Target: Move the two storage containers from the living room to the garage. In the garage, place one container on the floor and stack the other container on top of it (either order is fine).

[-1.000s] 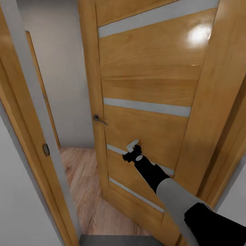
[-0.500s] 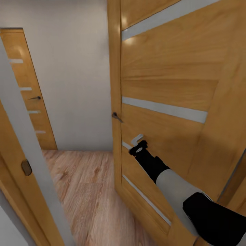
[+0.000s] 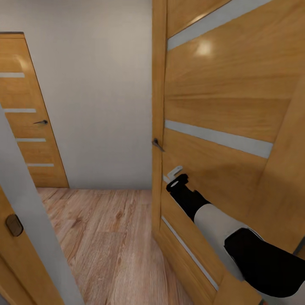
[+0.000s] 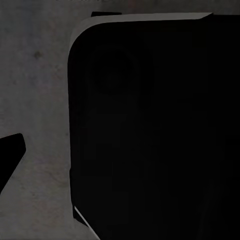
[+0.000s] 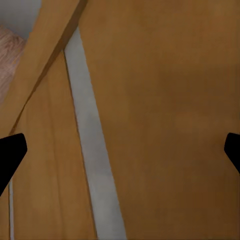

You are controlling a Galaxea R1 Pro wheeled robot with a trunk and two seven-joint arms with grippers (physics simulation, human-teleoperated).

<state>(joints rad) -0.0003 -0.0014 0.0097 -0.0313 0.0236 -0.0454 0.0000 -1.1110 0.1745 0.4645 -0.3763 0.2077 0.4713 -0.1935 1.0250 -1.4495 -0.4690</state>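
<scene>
Head view: the right gripper (image 3: 177, 174), its jaws spread, is held against the open wooden door (image 3: 220, 110), seemingly to push it aside, while no storage containers are seen.

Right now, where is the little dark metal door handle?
In the head view, the dark metal door handle sticks out from the edge of the open wooden door, just above the right gripper.

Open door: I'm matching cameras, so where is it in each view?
Head view: the door takes the right half, with the handle on its edge.
Right wrist view: the door spans the picture, close up.
Left wrist view: a dark body over grey ground.
Shared landmark: the grey stripe by the right gripper.
</scene>
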